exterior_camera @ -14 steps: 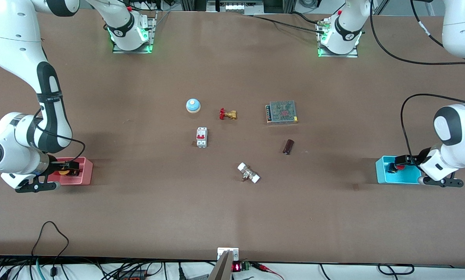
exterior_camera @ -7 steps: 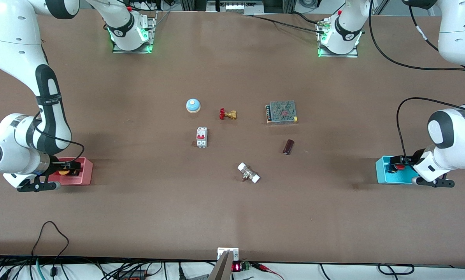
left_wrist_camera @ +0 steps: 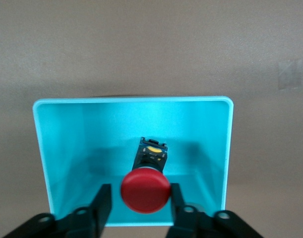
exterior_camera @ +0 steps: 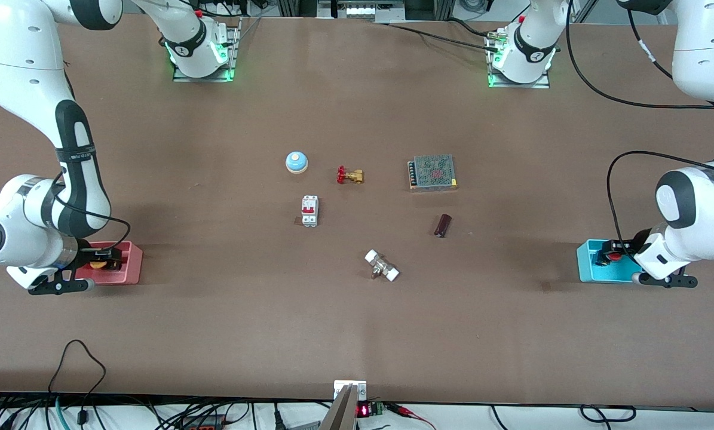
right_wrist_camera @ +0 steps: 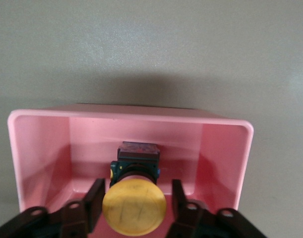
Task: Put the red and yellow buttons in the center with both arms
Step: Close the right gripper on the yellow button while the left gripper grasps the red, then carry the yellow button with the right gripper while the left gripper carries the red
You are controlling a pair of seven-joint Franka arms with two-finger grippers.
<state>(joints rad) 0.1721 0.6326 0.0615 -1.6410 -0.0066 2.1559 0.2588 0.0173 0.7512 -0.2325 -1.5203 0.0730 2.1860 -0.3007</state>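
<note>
The left gripper is down inside the cyan bin at the left arm's end of the table. Its two fingers sit apart, one on each side of the red button. They are very close to the red cap, but I cannot tell if they touch it.

The right gripper is down inside the pink bin at the right arm's end of the table. Its fingers are apart too, one on each side of the yellow button.

Each button sits near the middle of its bin, with the walls close around it.

The brown tabletop has lots of bare room between the bins. In the middle lie a blue-and-white bell, a red-handled valve and a white breaker.
</note>
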